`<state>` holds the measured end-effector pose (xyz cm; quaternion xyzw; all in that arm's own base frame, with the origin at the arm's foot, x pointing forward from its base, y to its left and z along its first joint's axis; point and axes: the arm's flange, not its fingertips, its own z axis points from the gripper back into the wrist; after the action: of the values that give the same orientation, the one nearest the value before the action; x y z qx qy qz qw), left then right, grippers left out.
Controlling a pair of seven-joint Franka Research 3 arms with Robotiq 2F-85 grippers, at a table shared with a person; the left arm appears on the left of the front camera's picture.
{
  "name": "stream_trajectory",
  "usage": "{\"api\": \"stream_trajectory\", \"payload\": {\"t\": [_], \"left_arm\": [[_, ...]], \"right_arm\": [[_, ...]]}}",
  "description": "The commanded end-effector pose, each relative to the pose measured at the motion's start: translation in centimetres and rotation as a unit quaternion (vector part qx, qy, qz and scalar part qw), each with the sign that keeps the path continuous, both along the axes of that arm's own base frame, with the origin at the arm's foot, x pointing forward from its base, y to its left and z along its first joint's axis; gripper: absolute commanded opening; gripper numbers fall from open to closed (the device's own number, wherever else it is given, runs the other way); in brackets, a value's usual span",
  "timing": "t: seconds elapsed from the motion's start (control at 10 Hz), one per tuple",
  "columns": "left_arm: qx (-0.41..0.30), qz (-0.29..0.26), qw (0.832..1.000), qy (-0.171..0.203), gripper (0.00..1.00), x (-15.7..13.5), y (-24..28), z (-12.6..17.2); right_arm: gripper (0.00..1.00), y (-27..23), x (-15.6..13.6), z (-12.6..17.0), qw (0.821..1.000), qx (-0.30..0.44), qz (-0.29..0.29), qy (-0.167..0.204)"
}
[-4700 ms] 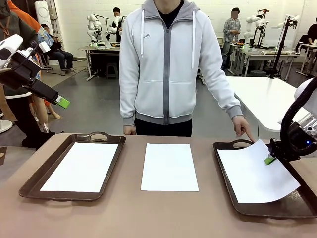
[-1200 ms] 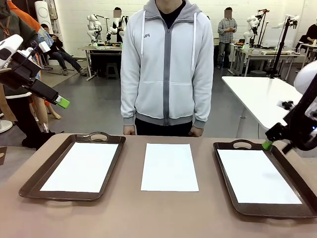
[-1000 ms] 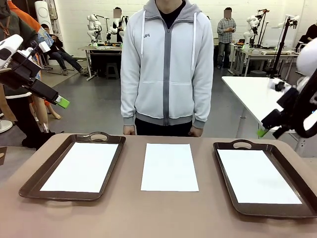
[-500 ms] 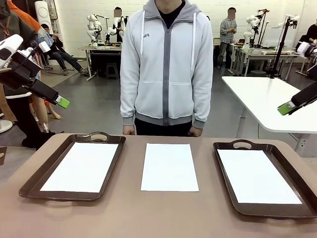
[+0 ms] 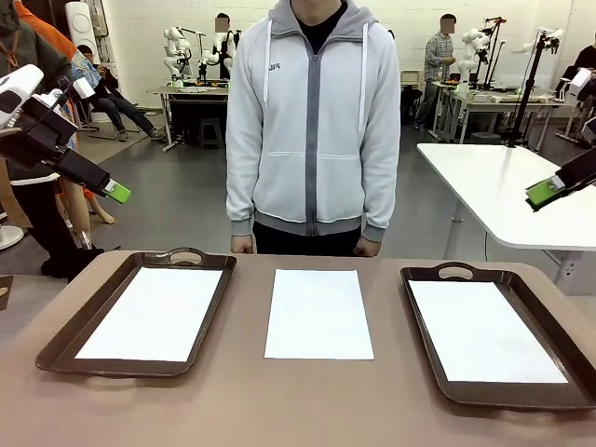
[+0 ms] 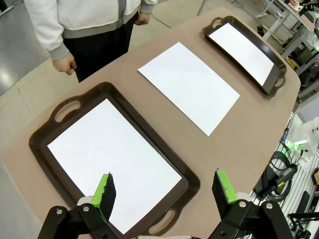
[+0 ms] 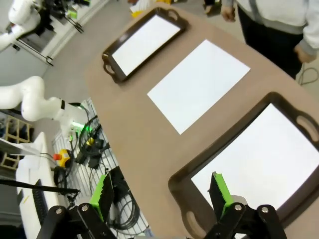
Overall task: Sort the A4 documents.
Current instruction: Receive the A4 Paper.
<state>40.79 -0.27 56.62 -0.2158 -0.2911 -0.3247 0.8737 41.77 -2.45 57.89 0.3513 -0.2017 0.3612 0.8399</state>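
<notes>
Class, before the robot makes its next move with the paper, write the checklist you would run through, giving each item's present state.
1. Left gripper open, holding nothing: ok.
2. Right gripper open, holding nothing: ok.
3. Middle sheet flat on the table, between the trays: ok.
4. Left sheet flat in left tray, right sheet flat in right tray: ok.
5. Person's hands off the paper: ok.
6. Middle sheet is single, not a stack: cannot tell.
</notes>
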Motion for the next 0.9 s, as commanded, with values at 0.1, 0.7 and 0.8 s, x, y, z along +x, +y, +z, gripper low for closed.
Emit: {"api": "stream_trajectory", "payload": {"t": [0.1, 0.7, 0.8], "left_arm": [[0.002, 0.0, 1.0, -0.002, 1.0, -0.1, 0.0, 0.0], [0.002, 0.0, 1.0, -0.002, 1.0, -0.1, 0.0, 0.0], [0.002, 0.0, 1.0, -0.002, 1.0, -0.1, 0.0, 0.0]], "right_arm": [[1.0, -0.6, 1.4, -0.2, 1.0, 0.026, -0.007, -0.014], [1.0, -1.8, 2.7, -0.5, 0.999, 0.027, -0.04, -0.008], [1.0, -2.3, 2.7, -0.4, 0.998, 0.028, -0.049, -0.011]]}}
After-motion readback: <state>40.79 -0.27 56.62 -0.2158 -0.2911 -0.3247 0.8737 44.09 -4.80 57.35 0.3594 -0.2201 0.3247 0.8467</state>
